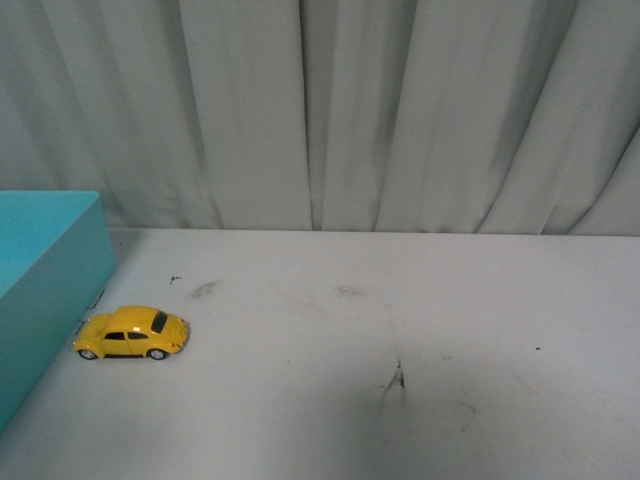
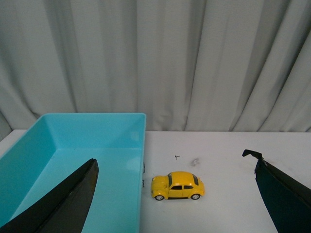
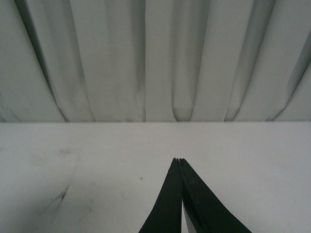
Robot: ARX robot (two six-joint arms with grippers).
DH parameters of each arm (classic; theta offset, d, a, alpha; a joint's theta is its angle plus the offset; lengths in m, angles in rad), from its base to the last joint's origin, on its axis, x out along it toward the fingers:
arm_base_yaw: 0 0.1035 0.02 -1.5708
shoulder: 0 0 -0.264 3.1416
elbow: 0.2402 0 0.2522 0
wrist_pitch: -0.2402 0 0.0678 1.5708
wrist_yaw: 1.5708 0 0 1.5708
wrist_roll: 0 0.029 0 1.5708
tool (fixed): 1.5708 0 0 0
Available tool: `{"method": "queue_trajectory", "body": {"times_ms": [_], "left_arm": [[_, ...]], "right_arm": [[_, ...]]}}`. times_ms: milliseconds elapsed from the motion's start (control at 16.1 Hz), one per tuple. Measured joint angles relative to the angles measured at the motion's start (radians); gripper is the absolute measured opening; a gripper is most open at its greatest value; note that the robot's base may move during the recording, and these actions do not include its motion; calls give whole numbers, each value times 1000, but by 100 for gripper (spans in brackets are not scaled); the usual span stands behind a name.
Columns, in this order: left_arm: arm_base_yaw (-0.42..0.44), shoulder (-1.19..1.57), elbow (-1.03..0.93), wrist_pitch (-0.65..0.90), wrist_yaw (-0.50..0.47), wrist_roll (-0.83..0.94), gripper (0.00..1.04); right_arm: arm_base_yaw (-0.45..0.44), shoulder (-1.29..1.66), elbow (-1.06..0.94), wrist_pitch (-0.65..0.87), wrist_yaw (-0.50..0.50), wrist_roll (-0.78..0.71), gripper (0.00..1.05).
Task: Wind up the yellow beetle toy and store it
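Observation:
The yellow beetle toy (image 1: 132, 333) stands on its wheels on the white table, at the left of the front view, close beside a turquoise box. In the left wrist view the toy (image 2: 177, 185) sits just outside the box wall, between and beyond my left gripper's (image 2: 172, 162) wide-apart black fingers (image 2: 73, 201). That gripper is open and holds nothing. My right gripper (image 3: 178, 160) is shut, its two black fingers pressed together over bare table, with nothing between them. Neither arm shows in the front view.
The open turquoise box (image 1: 45, 290) stands at the table's left edge; its inside (image 2: 73, 145) looks empty. Grey curtains (image 1: 330, 110) hang behind the table. Dark scuff marks (image 1: 397, 378) spot the white tabletop (image 1: 450, 330).

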Motion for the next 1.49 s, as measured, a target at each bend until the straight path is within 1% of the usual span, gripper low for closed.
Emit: {"method": "queue_trajectory", "body": {"times_ms": [62, 248, 310, 372, 434, 496, 743, 805, 867, 929, 991, 1053, 1177, 1239, 1487], "left_arm": [[0, 0, 0, 0, -1, 0, 98], [0, 0, 0, 0, -1, 0, 98], [0, 0, 0, 0, -1, 0, 98], [0, 0, 0, 0, -1, 0, 98], [0, 0, 0, 0, -1, 0, 98], [0, 0, 0, 0, -1, 0, 98], [-2, 3, 2, -17, -10, -6, 98], [-95, 142, 117, -285, -213, -122, 98], [-134, 295, 211, -401, -331, -224, 98], [-97, 366, 244, -344, -399, -262, 98], [-29, 438, 272, -241, -388, -265, 98], [16, 564, 315, -93, -345, -244, 98], [43, 838, 406, 141, -223, -143, 98], [55, 1004, 487, 249, -151, -76, 98], [44, 1128, 568, 310, -119, -19, 98]], "right_arm": [[0, -73, 0, -17, 3, 0, 2], [0, -72, 0, -24, 5, 0, 2], [0, -72, 0, -24, 5, 0, 8], [0, -72, 0, -25, 4, 0, 21], [0, -72, 0, -25, 5, 0, 31], [0, -72, 0, -25, 4, 0, 44], [0, -72, 0, -25, 4, 0, 92], [0, -72, 0, -26, 5, 1, 100], [0, -72, 0, -25, 2, 3, 97], [0, -72, 0, -24, 6, 3, 98], [-1, -72, 0, -25, 5, 3, 98], [-1, -72, 0, -25, 5, 3, 98], [-1, -72, 0, -25, 4, 3, 98], [-1, -72, 0, -25, 5, 4, 98], [-1, -72, 0, -25, 5, 3, 98]]}}
